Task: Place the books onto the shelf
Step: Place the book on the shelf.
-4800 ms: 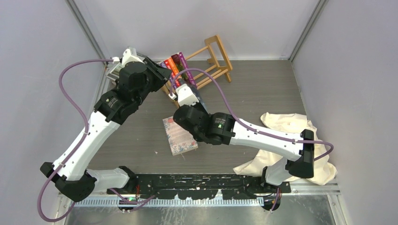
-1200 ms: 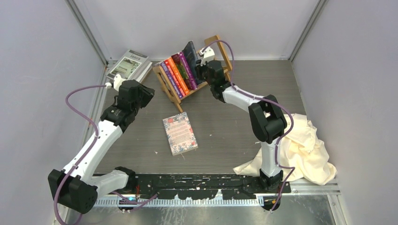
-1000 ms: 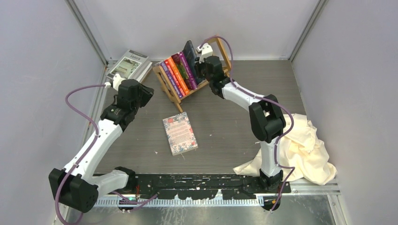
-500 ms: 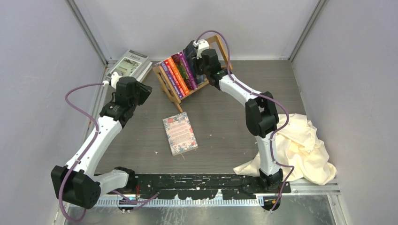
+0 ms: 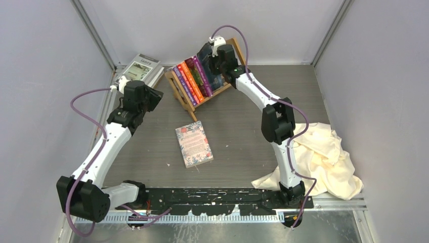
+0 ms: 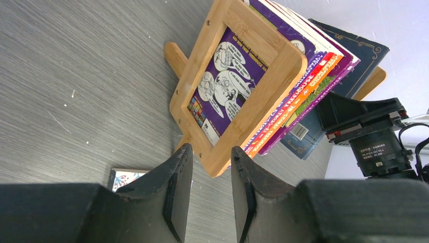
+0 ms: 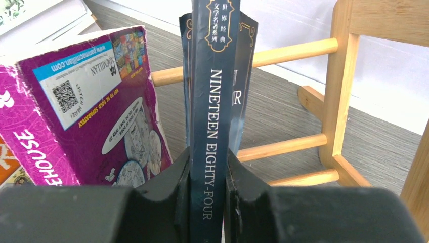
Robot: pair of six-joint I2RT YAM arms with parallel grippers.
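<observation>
Pinching the dark blue book (image 7: 212,101) by its spine, the right fingers (image 7: 181,187) press against both covers, 1 on each side, with the title running up between them. Just left of those fingers leans a purple book (image 7: 96,116), the last in a row of paperbacks packed into the shelf (image 7: 345,76). To their right the wooden rails run bare to the far end frame. Whether the blue book's lower edge rests on the rails I cannot tell.

The left fingers (image 6: 179,192) stand slightly apart with nothing between them, hovering over the tabletop (image 6: 76,76). Just beyond their tips is the near end frame of the shelf, a purple cover showing through it, with orange and purple spines fanning out behind. Under 1 of these fingers peeks a corner of the pink floral book (image 5: 194,144), which lies flat on the tabletop, apart from the shelf. Larger grey and white books (image 5: 139,68) sit stacked in the corner beyond the left fingers. A cream cloth (image 5: 324,162) lies heaped well behind the right fingers, by that arm's base.
</observation>
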